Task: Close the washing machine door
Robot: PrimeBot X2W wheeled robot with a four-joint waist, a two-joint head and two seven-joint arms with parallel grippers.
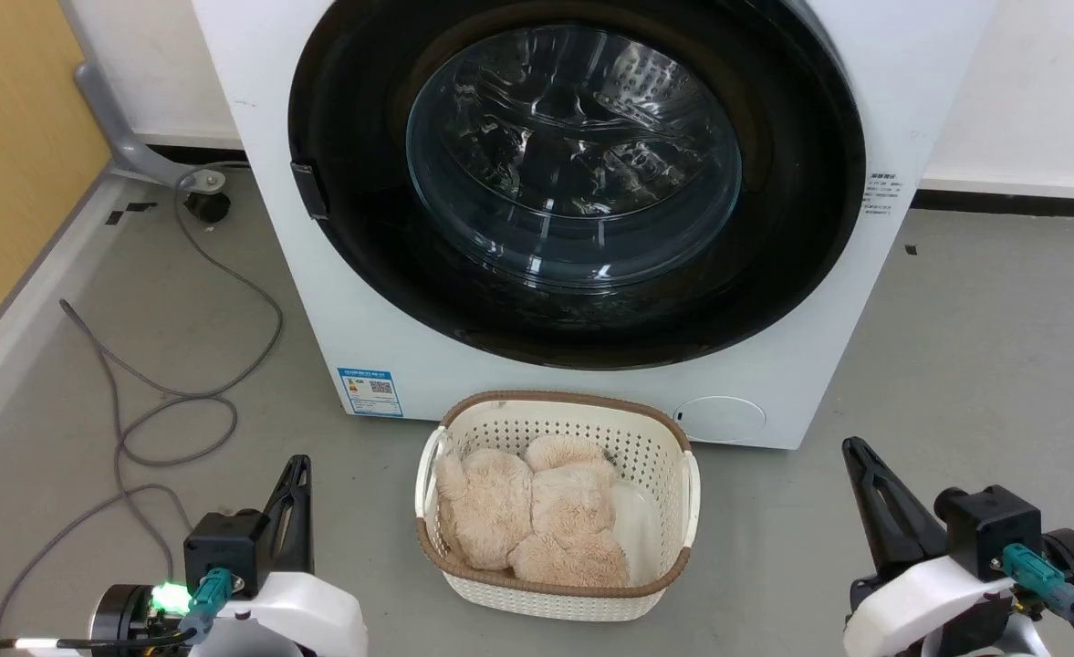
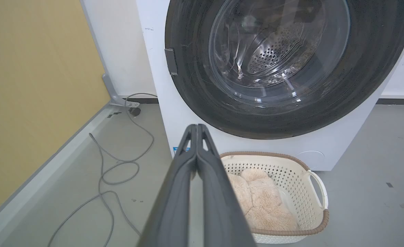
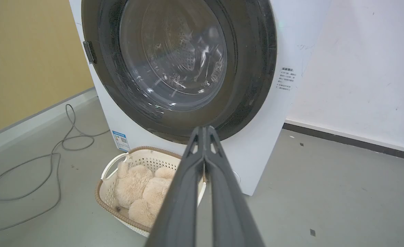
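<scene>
The white washing machine [image 1: 381, 310] [image 2: 184, 116] [image 3: 277, 113] stands straight ahead. Its round glossy black door [image 1: 801, 201] [image 2: 366, 85] [image 3: 253, 68] lies flat against the front, the clear bowl window showing the steel drum behind. A small dark latch tab [image 1: 308, 190] sits on the door's left rim. My left gripper [image 1: 297, 464] [image 2: 197, 126] is shut and empty, low at the left, well short of the machine. My right gripper [image 1: 854, 445] [image 3: 205, 127] is shut and empty too, low at the right.
A cream laundry basket [image 1: 682, 493] [image 2: 311, 192] [image 3: 109, 192] holding a beige plush toy [image 1: 537, 520] sits on the floor right before the machine, between my grippers. A grey cable [image 1: 181, 401] loops over the floor at the left. A yellow wall [image 1: 7, 137] runs along the left.
</scene>
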